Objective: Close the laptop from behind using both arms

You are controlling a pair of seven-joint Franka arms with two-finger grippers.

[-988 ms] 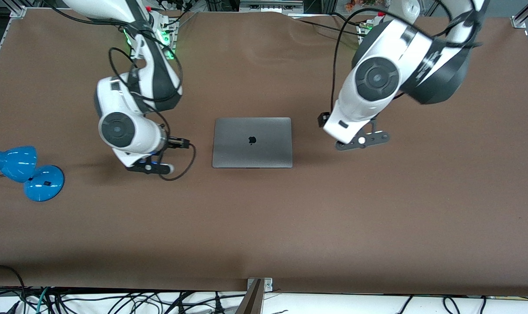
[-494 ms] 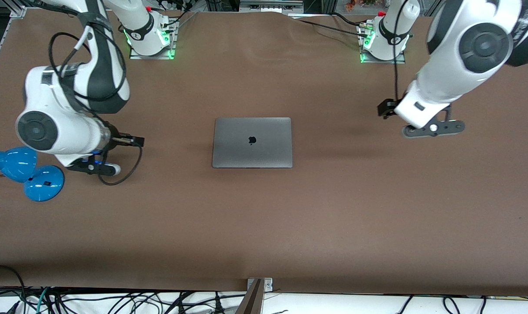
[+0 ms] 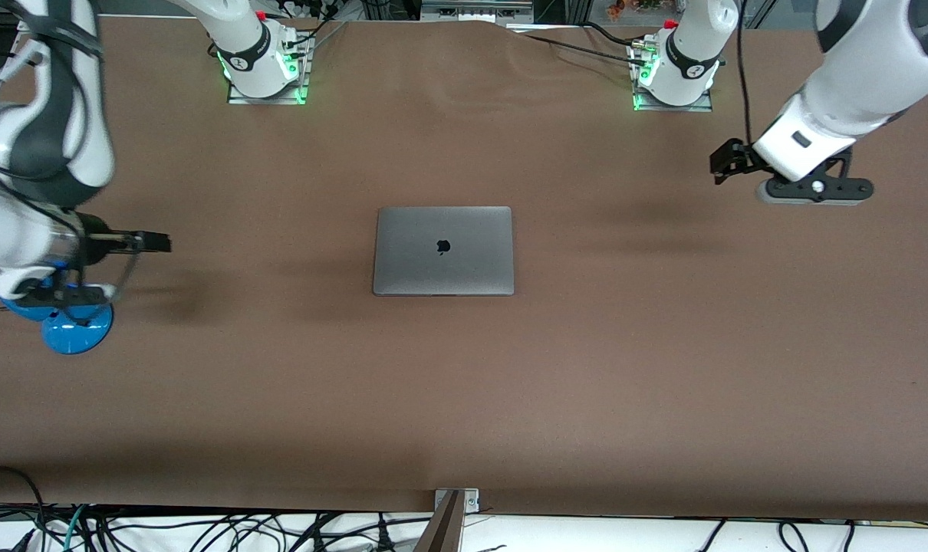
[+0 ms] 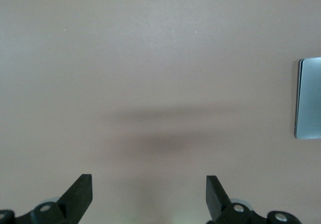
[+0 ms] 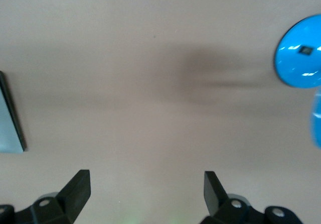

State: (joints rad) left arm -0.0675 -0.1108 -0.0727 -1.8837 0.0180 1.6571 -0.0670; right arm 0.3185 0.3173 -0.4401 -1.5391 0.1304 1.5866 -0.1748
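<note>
The space-grey laptop (image 3: pixel 443 250) lies shut and flat in the middle of the table, lid up with the dark apple logo showing. My left gripper (image 3: pixel 815 190) is up over bare table toward the left arm's end, well clear of the laptop. In the left wrist view my left gripper (image 4: pixel 149 184) is open and empty, and the laptop's edge (image 4: pixel 308 98) shows at the side. My right gripper (image 3: pixel 61 294) hangs over the blue lamp toward the right arm's end. In the right wrist view my right gripper (image 5: pixel 147 181) is open and empty, with the laptop's corner (image 5: pixel 10 118) in view.
A blue desk lamp (image 3: pixel 73 328) stands at the right arm's end of the table, under my right gripper; its round base (image 5: pixel 301 53) shows in the right wrist view. The arm bases (image 3: pixel 261 65) (image 3: pixel 675 69) stand along the table's edge farthest from the front camera. Brown cloth covers the table.
Both arms have swung outward away from the laptop, each toward its own end of the table. The laptop has not moved and stays shut.
</note>
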